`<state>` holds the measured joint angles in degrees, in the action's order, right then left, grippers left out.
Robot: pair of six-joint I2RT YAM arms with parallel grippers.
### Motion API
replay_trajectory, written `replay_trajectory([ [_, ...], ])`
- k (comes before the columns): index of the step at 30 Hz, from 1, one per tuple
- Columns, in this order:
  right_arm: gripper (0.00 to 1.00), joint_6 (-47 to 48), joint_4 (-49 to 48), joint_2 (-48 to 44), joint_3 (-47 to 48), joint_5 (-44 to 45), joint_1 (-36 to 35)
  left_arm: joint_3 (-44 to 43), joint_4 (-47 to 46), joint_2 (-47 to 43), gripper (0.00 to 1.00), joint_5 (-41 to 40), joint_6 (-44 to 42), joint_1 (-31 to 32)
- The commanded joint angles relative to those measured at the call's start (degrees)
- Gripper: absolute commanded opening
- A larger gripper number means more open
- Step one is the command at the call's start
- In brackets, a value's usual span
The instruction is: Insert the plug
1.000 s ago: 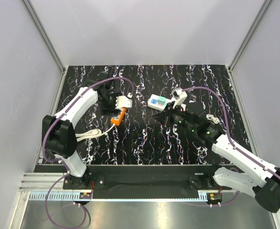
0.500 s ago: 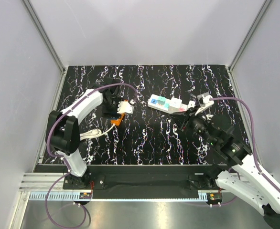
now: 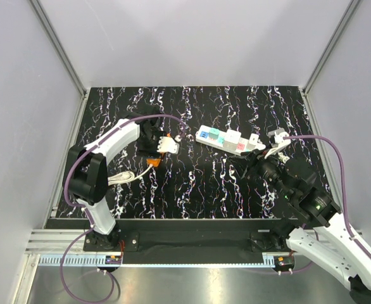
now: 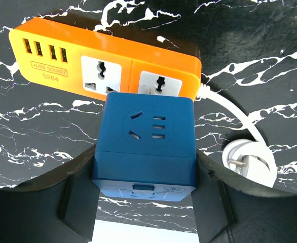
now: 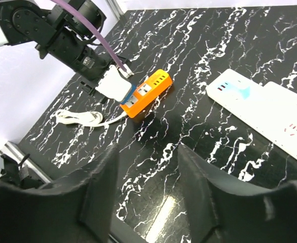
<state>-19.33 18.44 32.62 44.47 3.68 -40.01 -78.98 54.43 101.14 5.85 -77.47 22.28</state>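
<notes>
My left gripper (image 3: 159, 143) is shut on a cube adapter (image 3: 168, 145), which is mostly hidden from above. In the left wrist view the cube (image 4: 146, 142) shows blue with a socket face, held between both fingers (image 4: 214, 195). It hangs over the near edge of the orange power strip (image 4: 103, 61), partly covering its two sockets. Its prongs are hidden. The orange strip (image 3: 154, 159) lies on the black marbled table, under the cube. My right gripper (image 5: 146, 187) is open and empty above the table, right of the white power strip (image 3: 226, 140).
The orange strip's white cable and round plug (image 4: 250, 162) lie coiled to the left (image 3: 119, 178). The white strip also shows in the right wrist view (image 5: 260, 114). Grey walls enclose the table on three sides.
My right arm has pulled back to the right, off the white strip, which now lies mostly uncovered. My left gripper has moved lower with the cube, closer over the orange strip.
</notes>
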Motion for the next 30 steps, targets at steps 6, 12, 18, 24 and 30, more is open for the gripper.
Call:
replay_trajectory([
  [6, 0.68, 1.31, -0.15, -1.07, 1.85, 2.82, -0.07, 0.58, 0.67, 0.20, 0.00, -0.48, -1.19, 0.74],
  [12, 0.70, 1.76, 0.37, -1.24, 1.41, 2.91, -0.16, 0.58, 1.90, 0.11, 0.00, -0.22, -0.93, 1.10],
  [18, 0.72, 1.75, 0.37, -1.42, 1.15, 3.26, -0.16, 0.41, 3.04, -1.73, 0.00, -1.81, -0.92, 1.80],
  [24, 0.72, 1.75, 0.37, -0.81, 1.41, 3.08, -0.16, 0.23, 3.49, -2.01, 0.00, -2.15, -1.54, 1.80],
  [30, 0.72, 1.67, 0.64, -1.59, 1.24, 3.08, -0.16, -0.21, 3.75, 0.63, 0.00, -2.16, -2.33, 1.80],
])
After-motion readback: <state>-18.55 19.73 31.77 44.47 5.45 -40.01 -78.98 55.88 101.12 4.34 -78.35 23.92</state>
